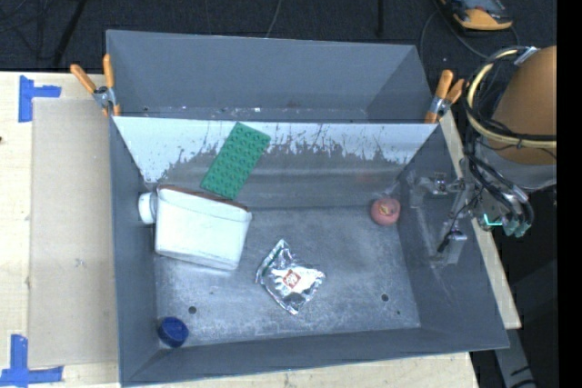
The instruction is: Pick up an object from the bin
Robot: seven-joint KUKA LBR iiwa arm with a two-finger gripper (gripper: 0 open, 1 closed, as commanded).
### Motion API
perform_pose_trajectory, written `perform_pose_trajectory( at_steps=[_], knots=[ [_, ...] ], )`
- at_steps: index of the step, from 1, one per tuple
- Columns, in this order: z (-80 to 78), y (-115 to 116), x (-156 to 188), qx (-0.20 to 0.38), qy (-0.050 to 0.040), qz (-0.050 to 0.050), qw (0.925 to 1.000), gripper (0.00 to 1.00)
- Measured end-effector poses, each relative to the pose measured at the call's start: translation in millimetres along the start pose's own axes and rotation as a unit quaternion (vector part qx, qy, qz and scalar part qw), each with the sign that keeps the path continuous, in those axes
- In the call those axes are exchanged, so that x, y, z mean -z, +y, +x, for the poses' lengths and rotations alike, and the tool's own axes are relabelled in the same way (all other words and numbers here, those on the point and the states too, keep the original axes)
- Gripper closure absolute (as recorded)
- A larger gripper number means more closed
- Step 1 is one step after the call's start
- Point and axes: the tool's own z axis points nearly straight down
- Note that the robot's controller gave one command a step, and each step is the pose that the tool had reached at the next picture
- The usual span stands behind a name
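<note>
Grey bin [273, 77] holds every item; nothing is lifted yet. Claw [447, 236] hangs by the right wall, empty as far as I can see, near a pink ball [385, 211]; apart or together, I cannot tell.

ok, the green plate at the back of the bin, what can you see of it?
The green plate is a flat rectangular studded board, plastic-looking, intact. It lies against the bin's sloped back wall, turned diagonally, upper end rightward. Its lower end sits by the white container; contact can't be told. The claw is well off to its right.
</note>
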Motion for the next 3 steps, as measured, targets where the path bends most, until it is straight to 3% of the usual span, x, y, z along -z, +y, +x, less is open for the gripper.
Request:
perform_pose_trajectory(
  at_steps=[1,2,3],
  knots=[
    [-77.1,-5,-63,0.059,-0.0046,0.001,0.9982,0.00],
    [-87.3,-28,-146,0.156,-0.0020,0.000,0.9878,0.00],
    [-89.5,-27,-142,0.157,-0.0054,0.001,0.9876,1.00]
  ],
)
